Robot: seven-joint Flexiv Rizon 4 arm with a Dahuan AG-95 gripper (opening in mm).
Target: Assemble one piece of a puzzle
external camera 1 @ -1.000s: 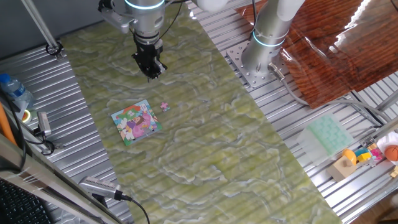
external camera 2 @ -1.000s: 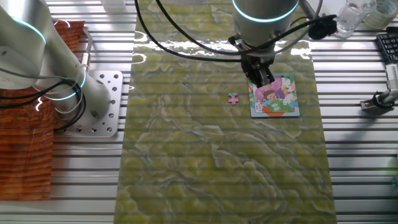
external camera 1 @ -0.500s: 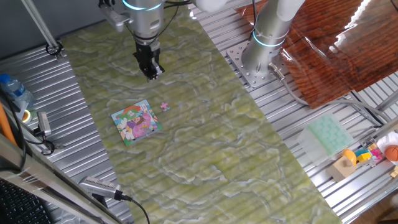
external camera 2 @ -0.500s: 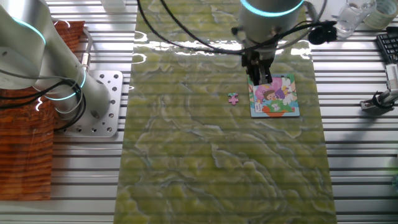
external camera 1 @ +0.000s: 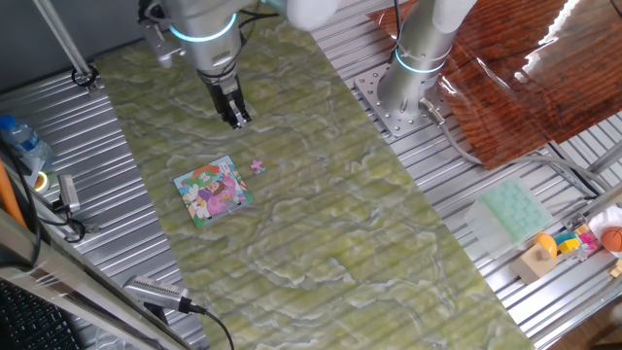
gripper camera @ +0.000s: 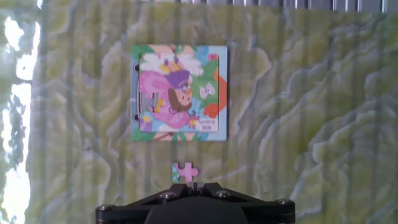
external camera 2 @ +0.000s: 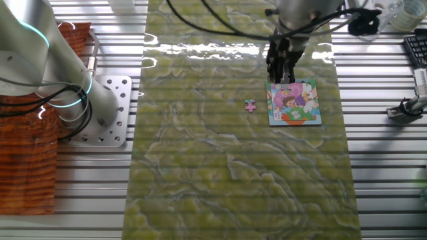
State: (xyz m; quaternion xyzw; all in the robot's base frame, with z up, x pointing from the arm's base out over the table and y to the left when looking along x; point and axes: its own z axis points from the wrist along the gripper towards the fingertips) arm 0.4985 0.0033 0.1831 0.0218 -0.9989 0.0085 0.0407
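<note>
Gripper (external camera 1: 237, 120): fingers together, holding nothing, above mat (external camera 1: 321, 224). Piece (gripper camera: 185, 171): loose, at 6 o'clock of puzzle (gripper camera: 179, 93), apart

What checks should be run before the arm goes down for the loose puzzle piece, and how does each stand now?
1. The piece lies flat on the mat, apart from the puzzle: ok.
2. Nothing lies on or against the piece: ok.
3. The gripper is above the mat and holds nothing: ok.
4. The fingers are open wide enough for the piece: not ok, they are together.
5. The gripper is centred over the piece: not ok, it hangs off to one side.
6. The empty slot in the puzzle is located: cannot tell.
</note>
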